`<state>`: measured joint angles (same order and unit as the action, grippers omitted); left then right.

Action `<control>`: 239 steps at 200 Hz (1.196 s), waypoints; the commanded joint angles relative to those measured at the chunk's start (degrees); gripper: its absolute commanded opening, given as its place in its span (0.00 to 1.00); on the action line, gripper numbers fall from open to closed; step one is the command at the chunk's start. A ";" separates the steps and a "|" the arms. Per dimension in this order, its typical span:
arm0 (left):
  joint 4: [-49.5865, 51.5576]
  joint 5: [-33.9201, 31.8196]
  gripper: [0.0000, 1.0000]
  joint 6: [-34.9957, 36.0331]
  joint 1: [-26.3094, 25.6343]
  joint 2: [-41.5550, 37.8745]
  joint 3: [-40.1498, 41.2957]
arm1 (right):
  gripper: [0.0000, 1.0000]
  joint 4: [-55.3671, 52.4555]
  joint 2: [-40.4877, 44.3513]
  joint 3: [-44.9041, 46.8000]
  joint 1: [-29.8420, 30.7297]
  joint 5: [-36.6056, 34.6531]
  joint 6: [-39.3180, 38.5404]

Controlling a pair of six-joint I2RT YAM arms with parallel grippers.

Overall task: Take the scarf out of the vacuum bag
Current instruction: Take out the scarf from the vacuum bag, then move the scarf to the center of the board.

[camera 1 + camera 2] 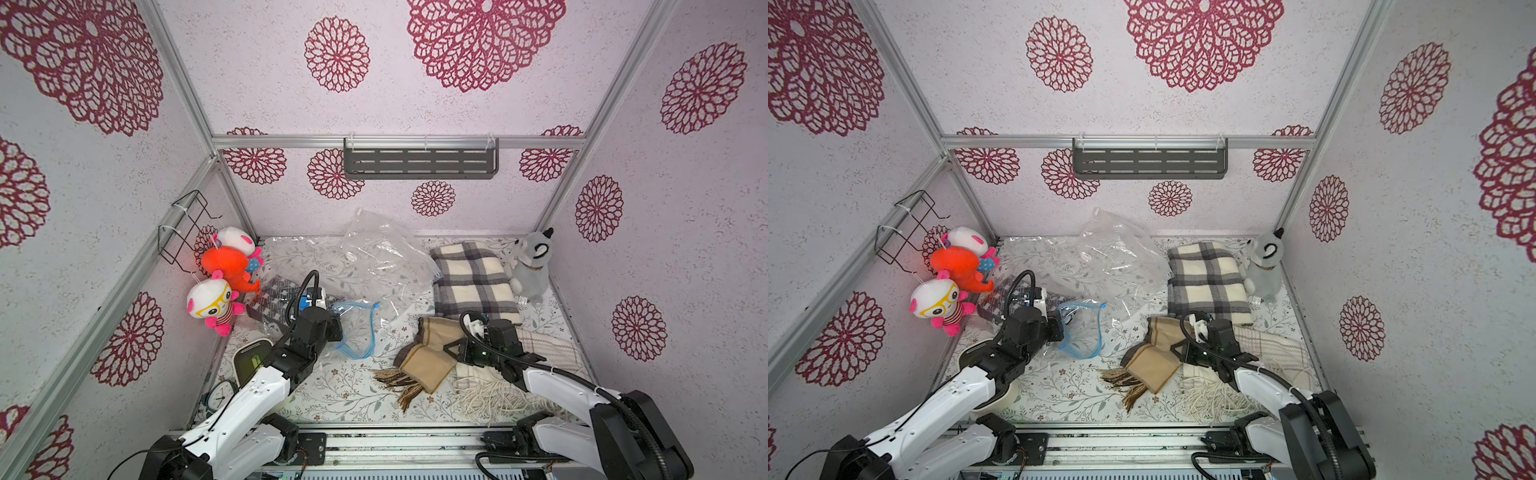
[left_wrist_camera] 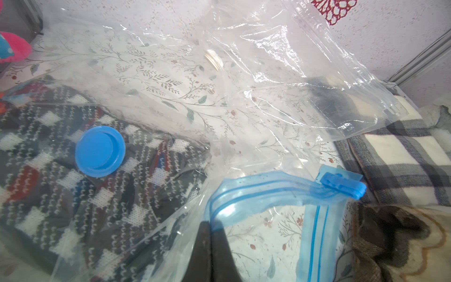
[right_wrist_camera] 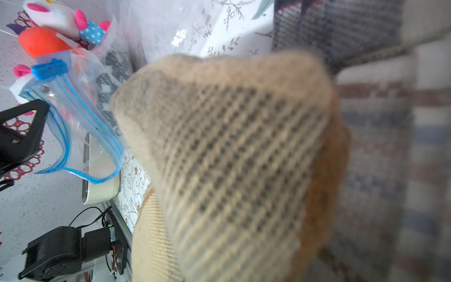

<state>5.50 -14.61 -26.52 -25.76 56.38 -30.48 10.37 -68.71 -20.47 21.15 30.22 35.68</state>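
Note:
The vacuum bag is clear plastic with a blue zip mouth that gapes open. My left gripper is shut on the rim of that mouth. A tan scarf with a dark fringe lies on the table to the right, wholly outside the bag. My right gripper is shut on a fold of it. In the right wrist view the tan scarf fills the picture and hides the fingers. A dark patterned knit lies under plastic beside a blue valve cap.
A plaid scarf, a cream fringed scarf and a grey plush are on the right. A crumpled clear bag lies at the back. Plush toys hang on the left wall. A white device and a clock sit front left.

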 commanded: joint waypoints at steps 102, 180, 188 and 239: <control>-4.93 3.67 0.00 -0.89 -2.54 6.50 -2.52 | 0.56 -17.90 -15.23 -24.07 3.46 -17.57 -7.79; -3.48 2.19 0.00 0.15 -2.90 7.68 -4.92 | 0.67 -21.53 -10.57 -31.30 13.67 -27.34 -7.73; -3.14 1.62 0.00 0.65 -2.96 7.97 -5.19 | 0.63 -18.02 -13.55 -32.47 15.43 -24.53 -7.40; -2.86 1.48 0.00 0.70 -2.92 7.43 -4.42 | 0.57 -4.72 -26.41 -30.32 20.63 -21.73 -1.27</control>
<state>2.92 -12.23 -26.39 -28.40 64.62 -34.72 -0.49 -93.17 -54.11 40.97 6.72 30.55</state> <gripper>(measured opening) 0.041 0.569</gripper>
